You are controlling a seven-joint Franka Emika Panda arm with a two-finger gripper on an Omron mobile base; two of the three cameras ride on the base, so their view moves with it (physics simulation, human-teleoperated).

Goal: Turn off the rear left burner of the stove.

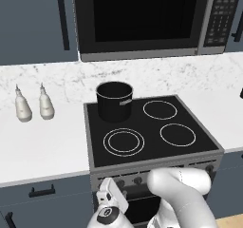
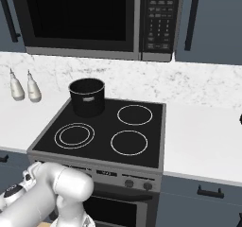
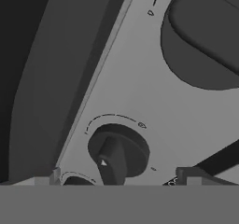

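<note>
Gripper (image 3: 114,183) stood at stove (image 1: 156,167) front panel, fingertips spread either side of small dark knob (image 3: 118,151), directly ahead, grip bar aligned along view's vertical. Rear left burner (image 1: 124,116) lay at cooktop's back-left corner, under black pot (image 1: 114,100).

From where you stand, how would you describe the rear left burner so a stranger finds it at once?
Look below the microwave at the stove with its black glass top. The rear left burner is the back corner zone nearest the two white bottles. Unlike the three zones with visible white rings, it is covered by a black pot.
</note>
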